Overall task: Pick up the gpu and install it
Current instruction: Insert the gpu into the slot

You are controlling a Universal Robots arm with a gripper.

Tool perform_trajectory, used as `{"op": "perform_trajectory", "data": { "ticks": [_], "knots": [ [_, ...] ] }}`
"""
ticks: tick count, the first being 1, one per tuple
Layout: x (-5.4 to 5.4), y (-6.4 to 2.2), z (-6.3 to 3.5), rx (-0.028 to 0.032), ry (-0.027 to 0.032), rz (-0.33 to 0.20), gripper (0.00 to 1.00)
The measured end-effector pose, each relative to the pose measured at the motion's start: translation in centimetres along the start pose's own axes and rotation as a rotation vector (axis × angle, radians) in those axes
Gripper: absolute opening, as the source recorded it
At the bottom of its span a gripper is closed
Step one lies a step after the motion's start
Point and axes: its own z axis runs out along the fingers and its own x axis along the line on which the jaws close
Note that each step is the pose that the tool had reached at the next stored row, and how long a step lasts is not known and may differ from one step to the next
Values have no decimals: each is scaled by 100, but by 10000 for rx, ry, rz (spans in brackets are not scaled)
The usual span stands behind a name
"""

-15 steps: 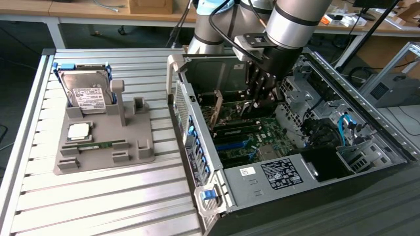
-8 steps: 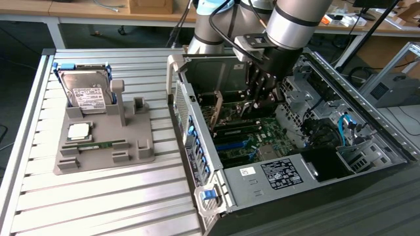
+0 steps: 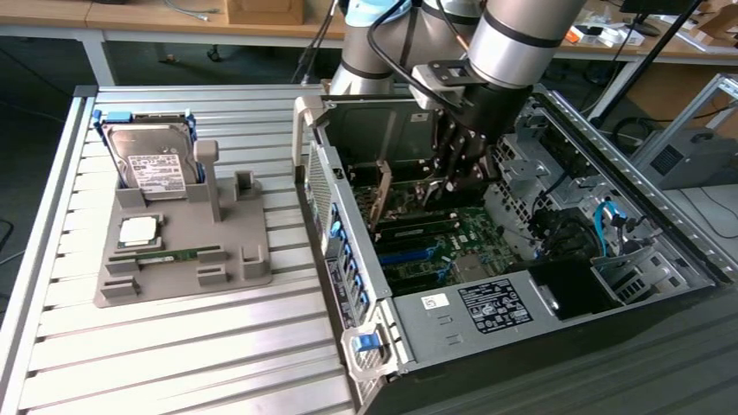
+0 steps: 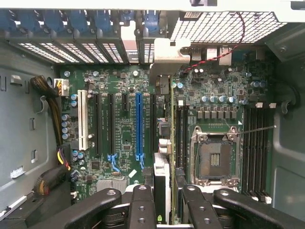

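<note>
Pincer [image 4: 167,205] half-closed, gripping one gpu [image 4: 161,171] edge-on over one motherboard [image 4: 119,95].

table [image 3: 173,346]: ribbed bare metal, satin
tray [image 3: 185,259]: grey matt plastic
pc case [image 3: 461,311]: dull sheet metal
gpu [image 4: 162,176]: silver metal bracket
gripper [image 4: 167,191]: matt blk fingers [image 4: 143,205]

the computer case [image 3: 519,363] lies open on the table [image 3: 173,346], at the exterior view's right; the holder [image 3: 248,259] sits at the left, hard drive [image 3: 155,169] standing in it. inside the case, the gpu [image 4: 162,171] stands on edge between the fingers of the gripper [image 4: 167,210], over the motherboard [image 4: 119,119].
</note>
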Motion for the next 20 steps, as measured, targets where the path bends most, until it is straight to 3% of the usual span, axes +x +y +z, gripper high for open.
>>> {"op": "perform_trajectory", "data": {
  "ticks": [20],
  "knots": [
    [68,0,39,0,-1,0,27]
  ]
}}
